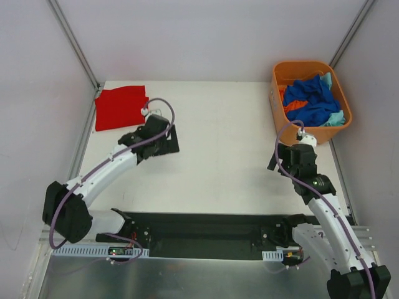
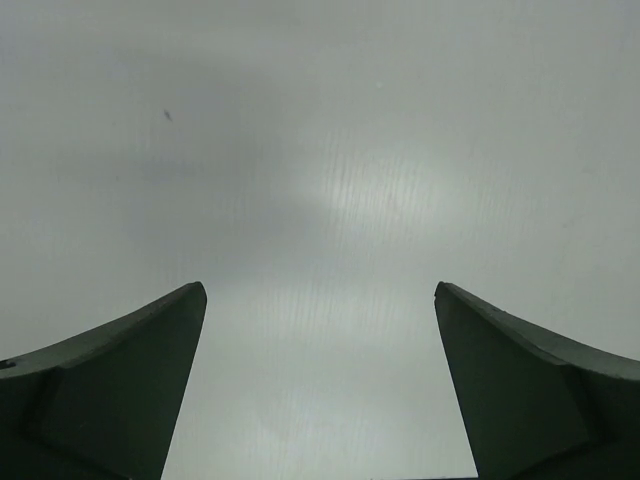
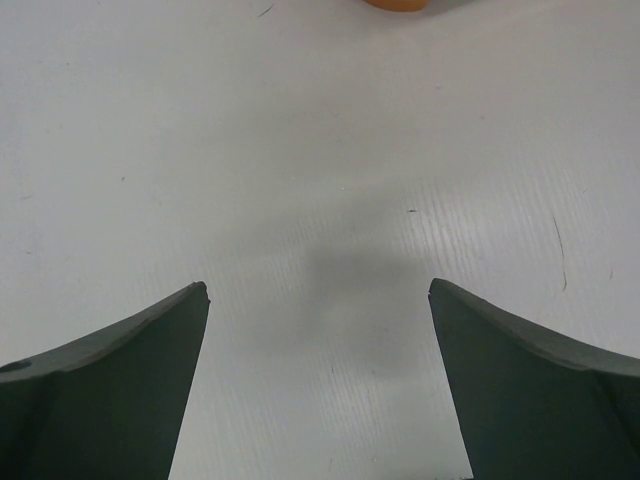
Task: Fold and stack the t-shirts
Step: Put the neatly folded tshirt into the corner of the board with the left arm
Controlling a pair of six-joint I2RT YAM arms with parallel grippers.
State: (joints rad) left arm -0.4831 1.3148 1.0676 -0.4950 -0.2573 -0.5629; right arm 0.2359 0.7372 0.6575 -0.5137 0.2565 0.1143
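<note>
Red t-shirt (image 1: 120, 107) folded at 10 o'clock on surface (image 1: 218, 149), beside left claw (image 2: 320, 290). Blue t-shirts (image 1: 310, 99) heaped in tub (image 1: 302, 63), 12 o'clock of nearer right claw (image 3: 318, 290). Both claws spread wide, empty.

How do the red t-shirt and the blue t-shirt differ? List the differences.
The red t-shirt lies folded flat; the blue t-shirt is crumpled. The red t-shirt sits on the table at far left; the blue t-shirt lies in the orange tub at far right. Both are plain cloth.
</note>
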